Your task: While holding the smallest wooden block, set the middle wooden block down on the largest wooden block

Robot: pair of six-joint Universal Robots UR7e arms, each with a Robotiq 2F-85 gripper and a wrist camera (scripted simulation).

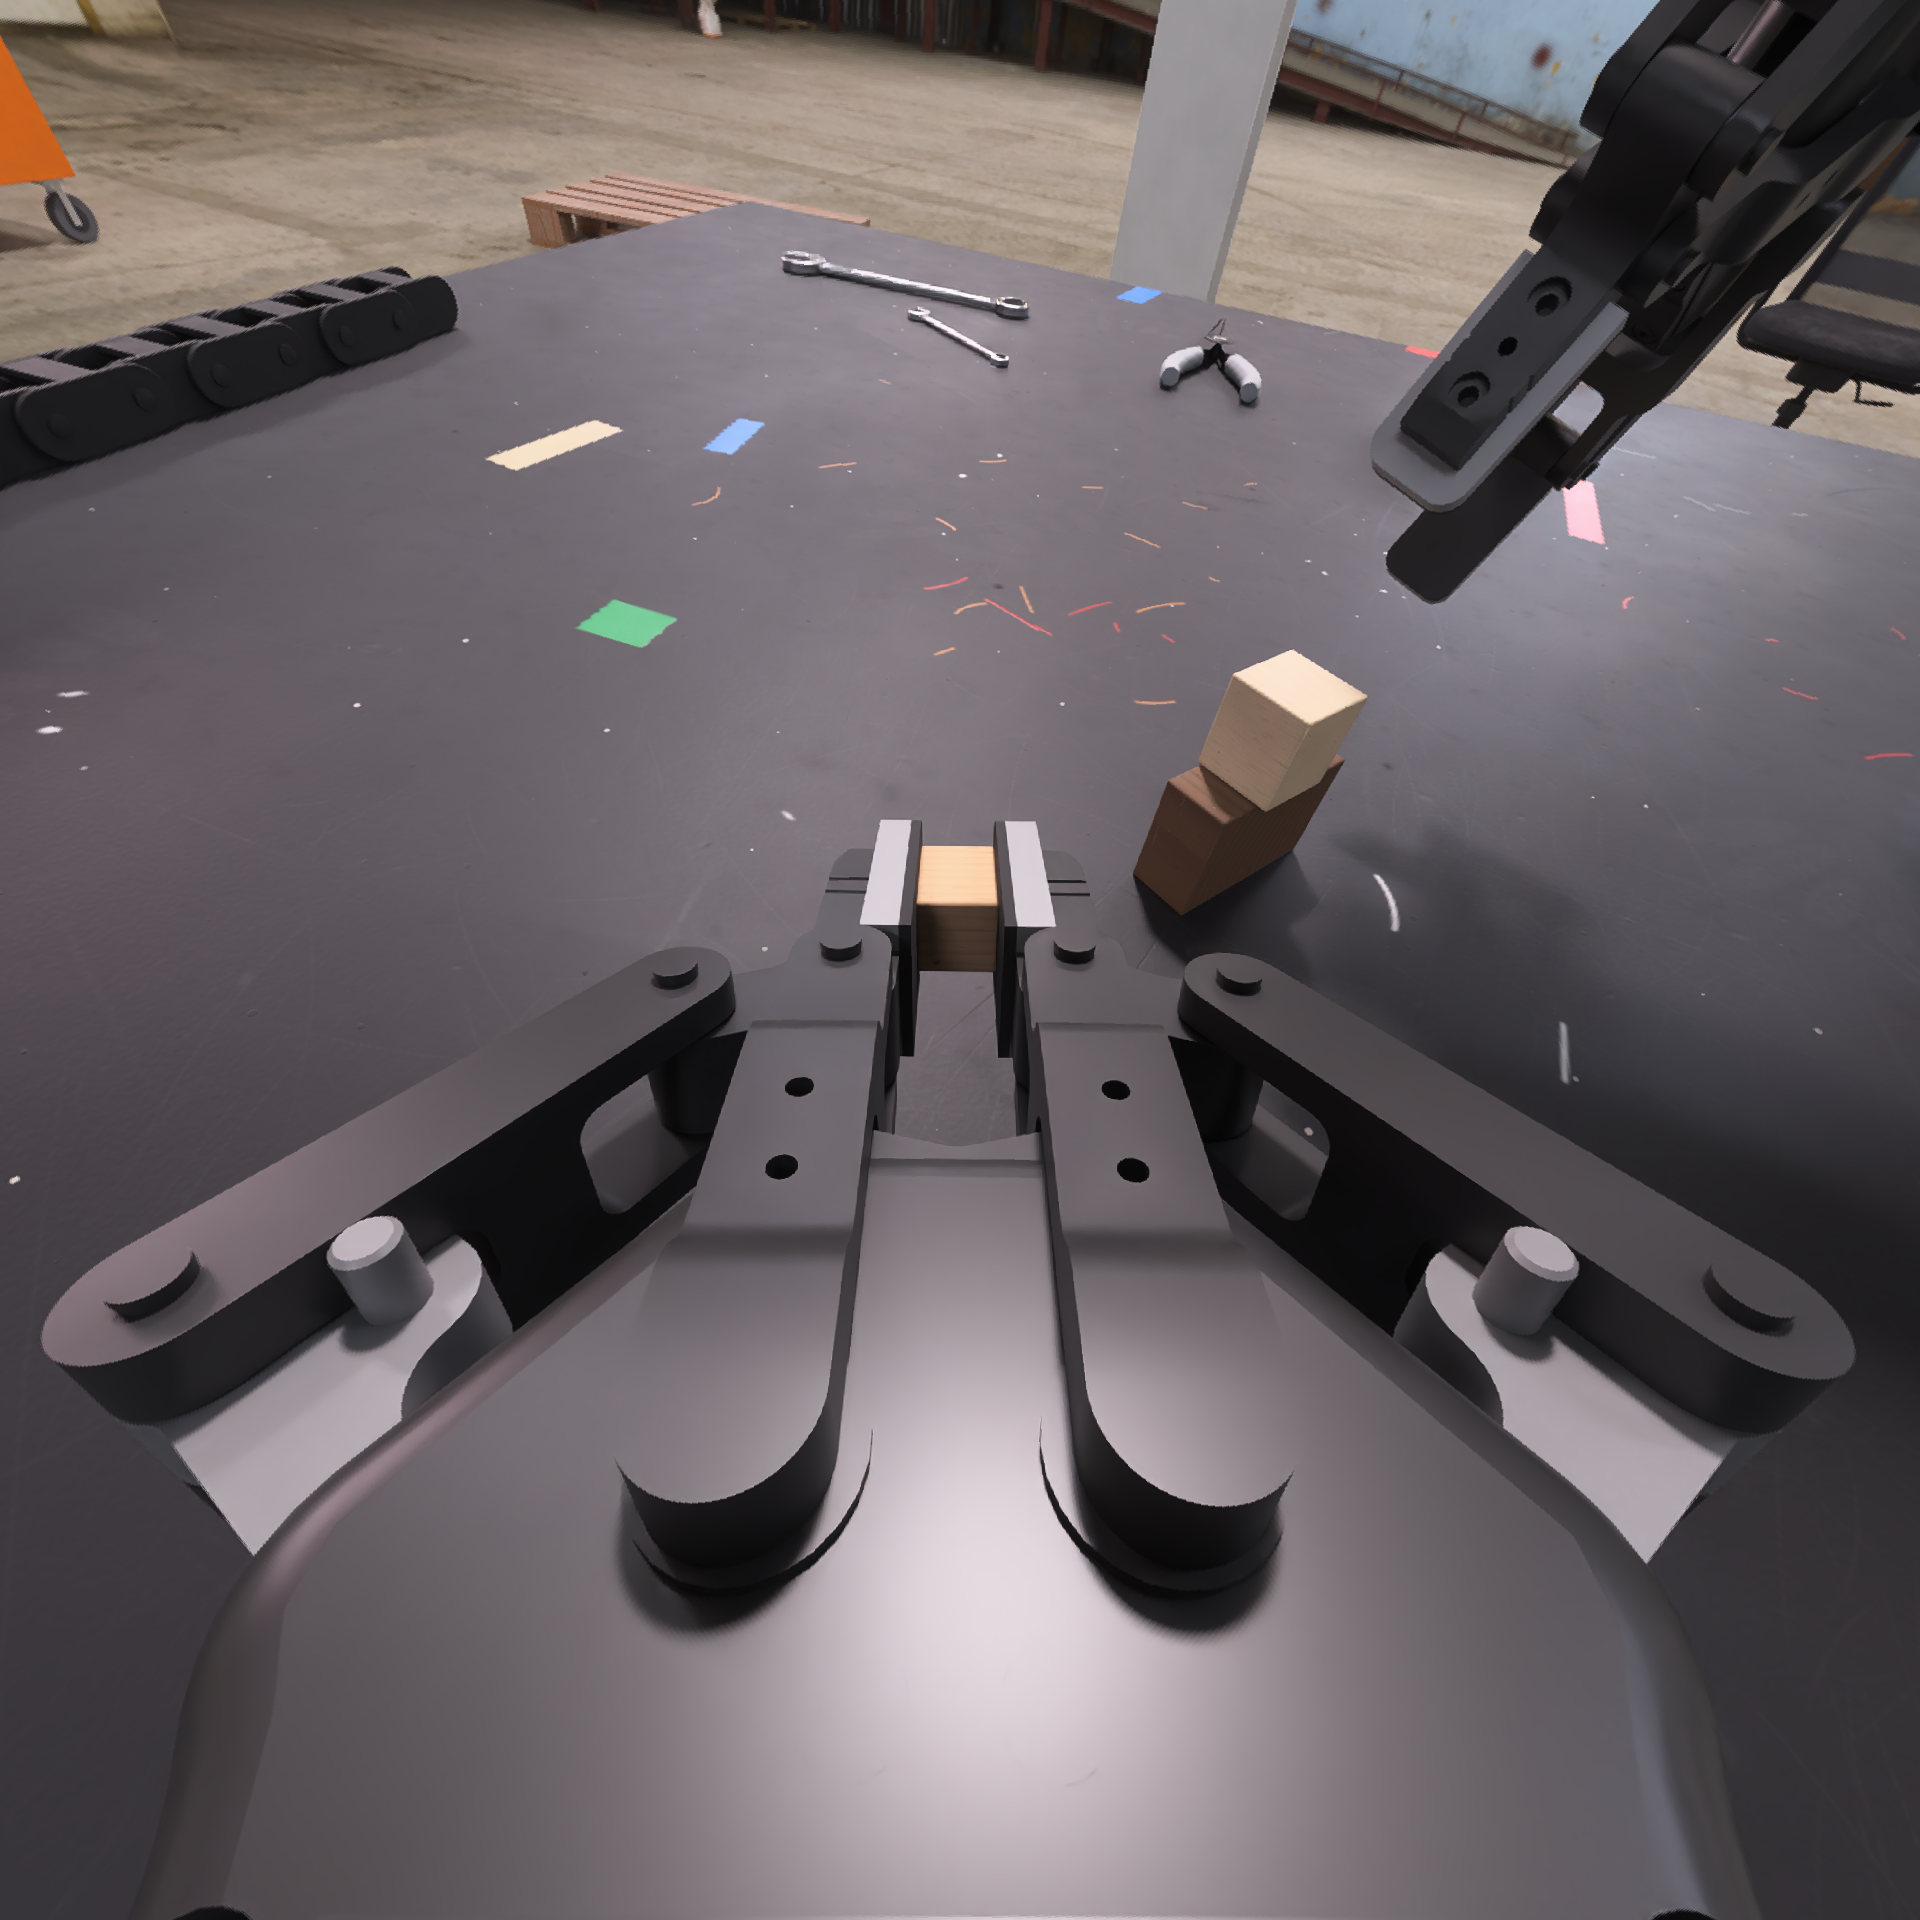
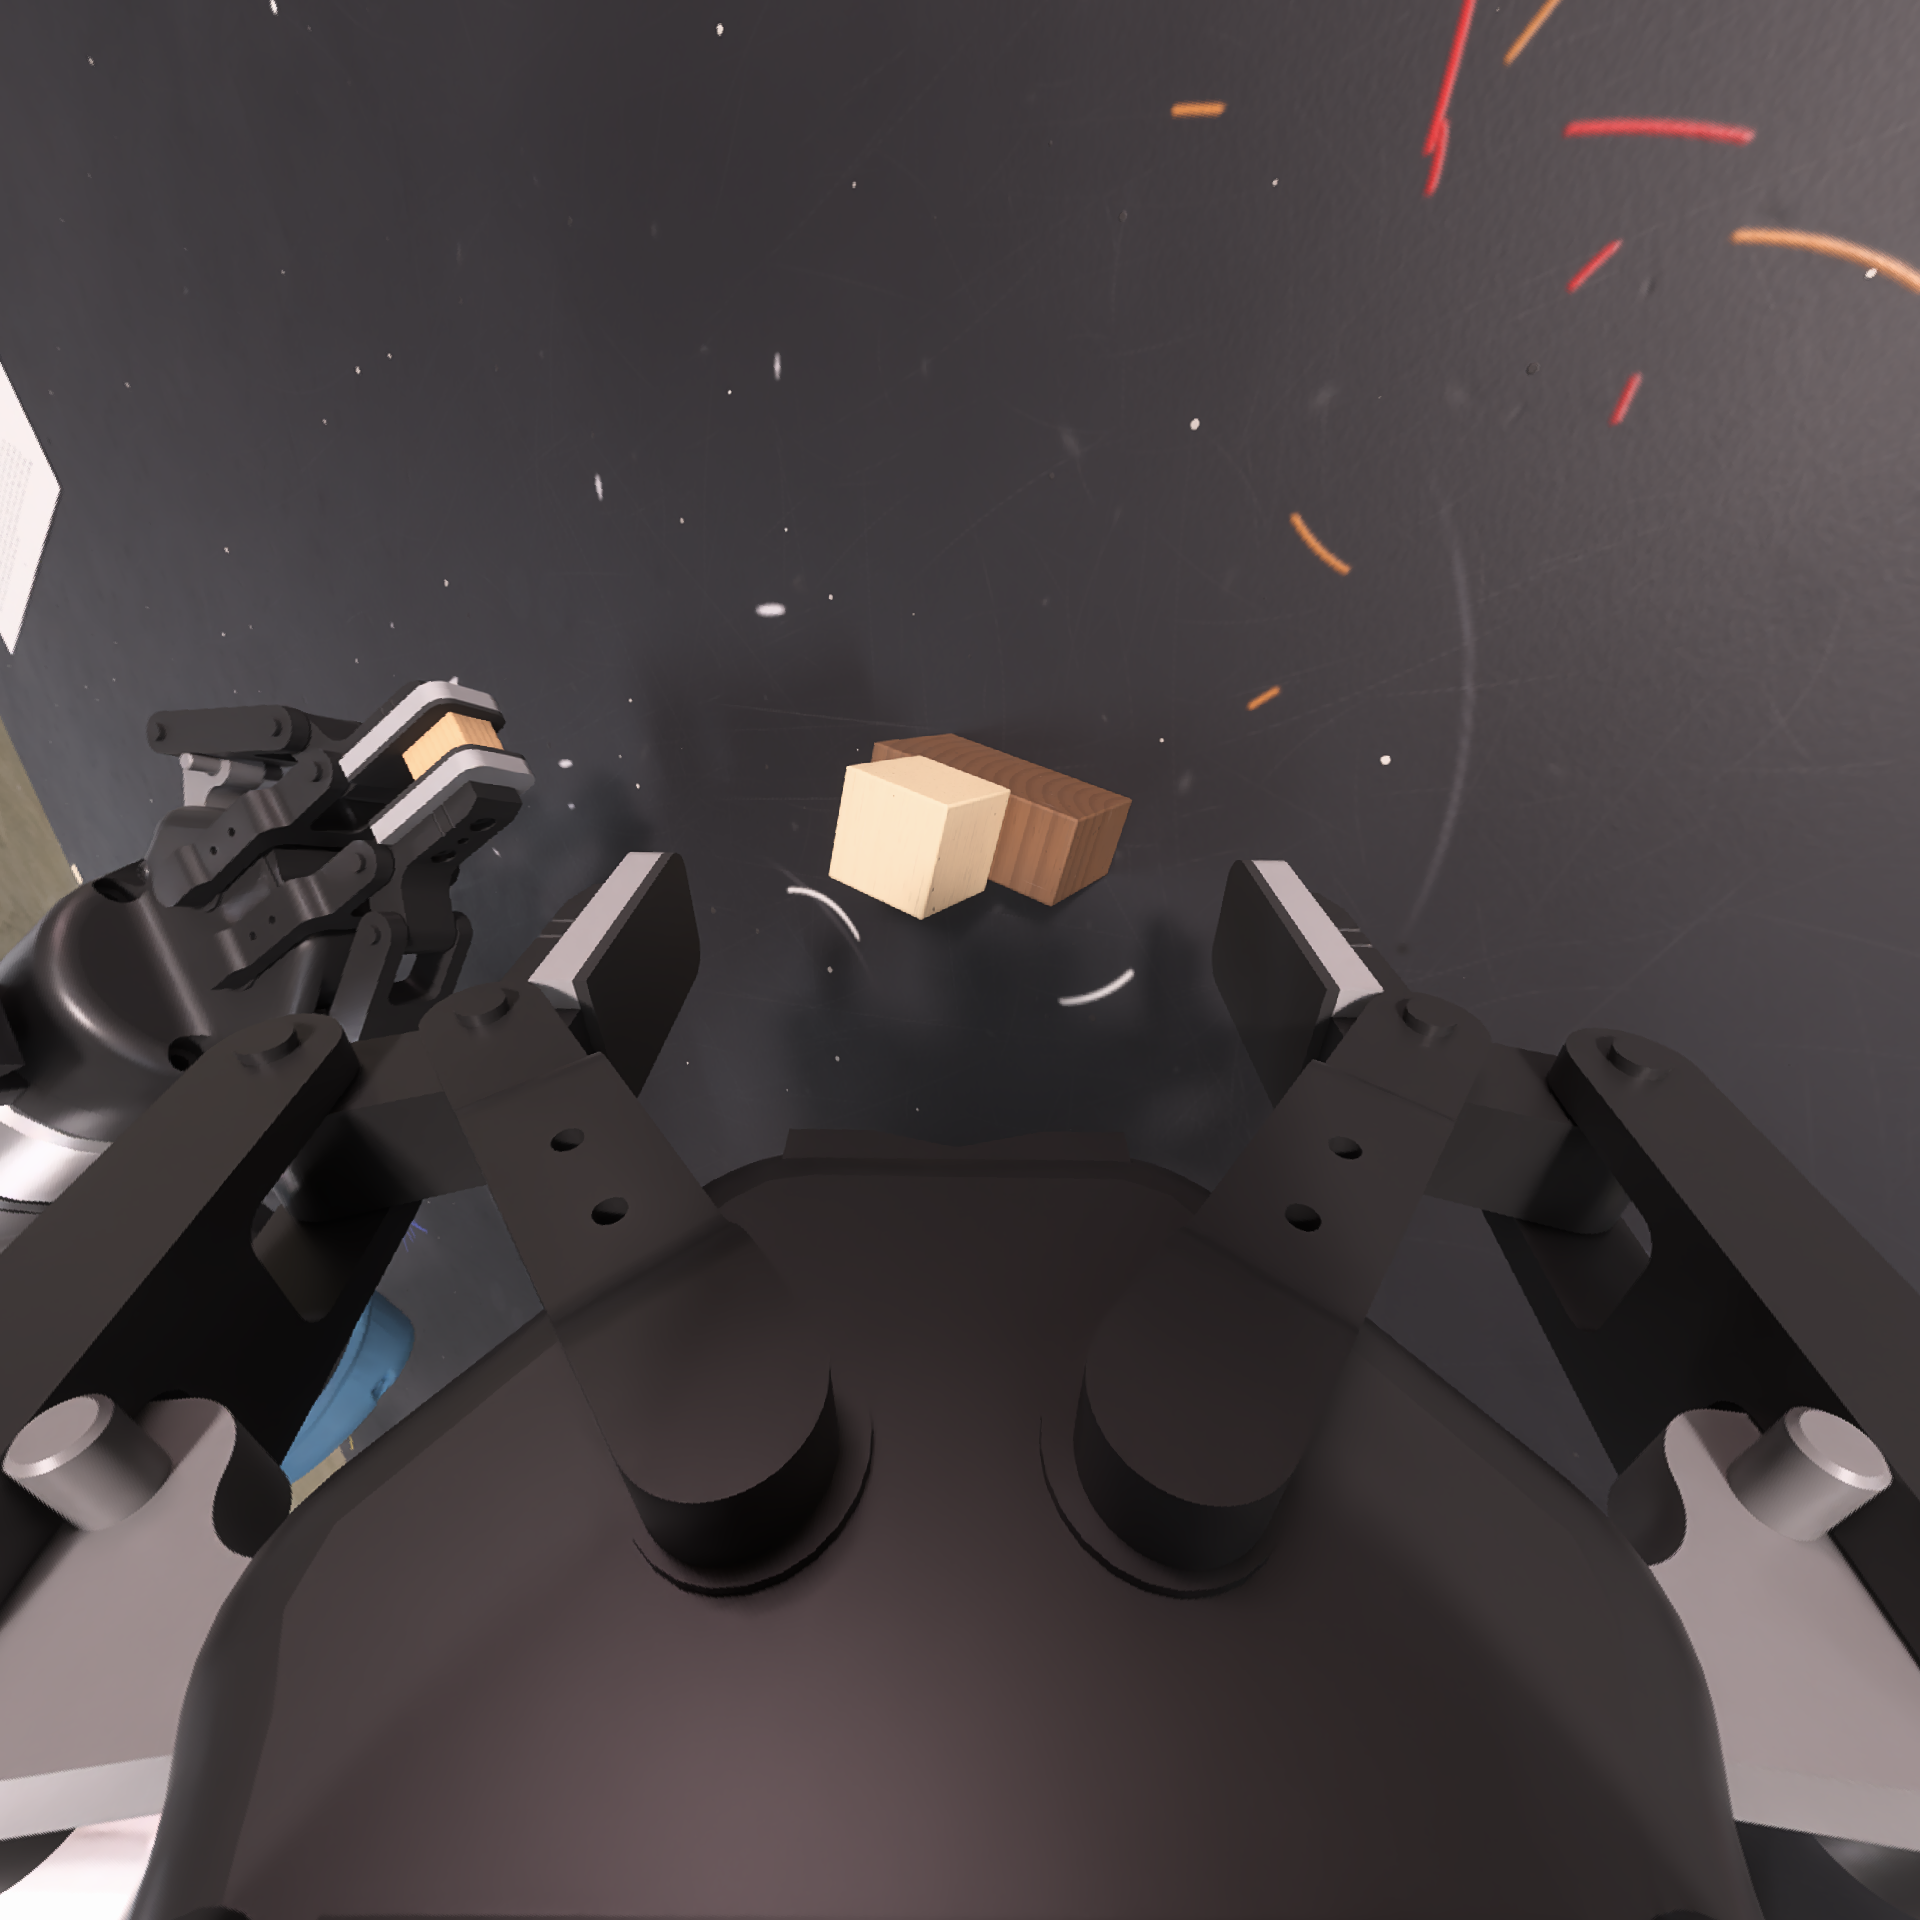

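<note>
**On the dark desk, a pale block sits atop the brown one**

Across the scuffed charcoal desk (image 1: 416, 831) lie red and orange shavings (image 1: 1018, 613), white specks and small patches of coloured tape (image 1: 627, 623). Near its far edge rest two wrenches (image 1: 904, 283) and a pair of pliers (image 1: 1210, 366); a black cable chain (image 1: 229, 364) runs along the left side. Beyond the desk spreads a worn concrete floor (image 1: 416, 114) with a wooden pallet (image 1: 634, 203), a white pillar (image 1: 1195, 135) and an orange cart (image 1: 31, 125).

The left gripper (image 1: 957, 883) has its fingers clamped on the smallest block (image 1: 957, 904), a tan cube held just above the desk. Just to its right, the cream middle block (image 1: 1283, 727) rests tilted on the dark brown largest block (image 1: 1226, 842), overhanging one edge. The right gripper (image 2: 956, 935) hangs above the pair with its fingers spread wide apart, touching neither
</note>
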